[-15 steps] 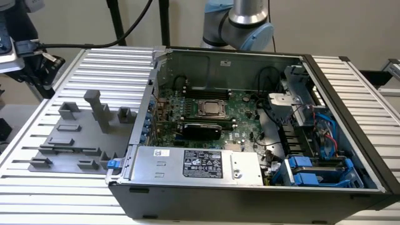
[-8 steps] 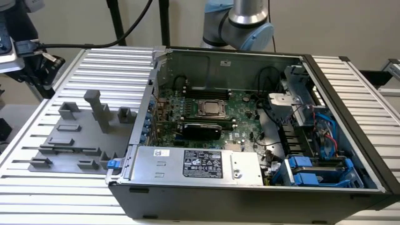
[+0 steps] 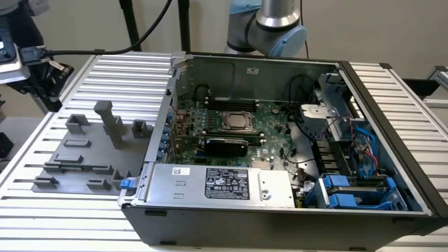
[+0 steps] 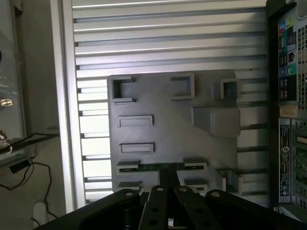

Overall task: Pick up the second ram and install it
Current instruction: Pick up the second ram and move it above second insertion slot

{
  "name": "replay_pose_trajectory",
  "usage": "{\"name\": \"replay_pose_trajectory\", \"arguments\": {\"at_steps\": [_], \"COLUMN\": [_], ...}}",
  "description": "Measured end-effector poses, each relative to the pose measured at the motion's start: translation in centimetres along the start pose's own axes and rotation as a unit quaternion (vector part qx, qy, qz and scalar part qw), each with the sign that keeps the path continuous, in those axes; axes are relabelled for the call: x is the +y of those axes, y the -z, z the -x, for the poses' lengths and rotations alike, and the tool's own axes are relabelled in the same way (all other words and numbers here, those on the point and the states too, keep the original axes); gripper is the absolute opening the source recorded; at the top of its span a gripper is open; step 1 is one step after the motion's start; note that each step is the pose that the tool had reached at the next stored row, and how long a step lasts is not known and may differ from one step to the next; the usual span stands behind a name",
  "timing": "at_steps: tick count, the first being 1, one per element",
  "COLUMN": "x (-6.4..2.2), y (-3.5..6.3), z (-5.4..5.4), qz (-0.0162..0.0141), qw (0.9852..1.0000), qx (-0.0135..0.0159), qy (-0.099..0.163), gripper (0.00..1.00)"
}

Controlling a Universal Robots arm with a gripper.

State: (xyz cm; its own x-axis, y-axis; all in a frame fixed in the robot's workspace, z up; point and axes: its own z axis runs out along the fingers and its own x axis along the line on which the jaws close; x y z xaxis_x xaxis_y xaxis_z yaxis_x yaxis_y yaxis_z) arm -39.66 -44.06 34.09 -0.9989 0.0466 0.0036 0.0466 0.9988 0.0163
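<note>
Exterior view: the grey fixture plate (image 3: 84,157) lies on the slatted table (image 3: 126,68), to the exterior view's left of the open computer case (image 3: 252,73)

Wrist view: the second ram (image 4: 141,167) rests between fixture blocks. The gripper (image 4: 168,176) hangs above its middle, fingers drawn together and holding nothing. A clean pick needs them spread across the thin board, centred, descending straight

The grey plastic fixture plate (image 3: 84,157) lies on the slatted aluminium table (image 3: 126,68), on the exterior view's left of the open black computer case (image 3: 280,220). The long, thin green ram stick (image 4: 144,166) sits between holder blocks on the plate. The black gripper (image 4: 168,176) is over the stick's middle. The green motherboard (image 3: 273,121) lies in the case, behind the silver power-supply box (image 3: 224,184).
</note>
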Motion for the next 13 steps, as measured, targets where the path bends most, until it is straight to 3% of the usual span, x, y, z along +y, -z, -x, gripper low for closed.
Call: {"name": "replay_pose_trajectory", "arguments": {"at_steps": [4, 7, 13], "x": [0.0, 0.0, -0.02], "y": [-0.38, -0.69, -1.33], "z": [0.0, 0.0, 0.0], "qz": [-0.0002, -0.0003, -0.0005], "qw": [0.9993, 0.998, 0.993], "qx": [0.0007, 0.0011, 0.002], "qy": [0.036, 0.063, 0.118], "gripper": [0.0, 0.0, 0.0]}}
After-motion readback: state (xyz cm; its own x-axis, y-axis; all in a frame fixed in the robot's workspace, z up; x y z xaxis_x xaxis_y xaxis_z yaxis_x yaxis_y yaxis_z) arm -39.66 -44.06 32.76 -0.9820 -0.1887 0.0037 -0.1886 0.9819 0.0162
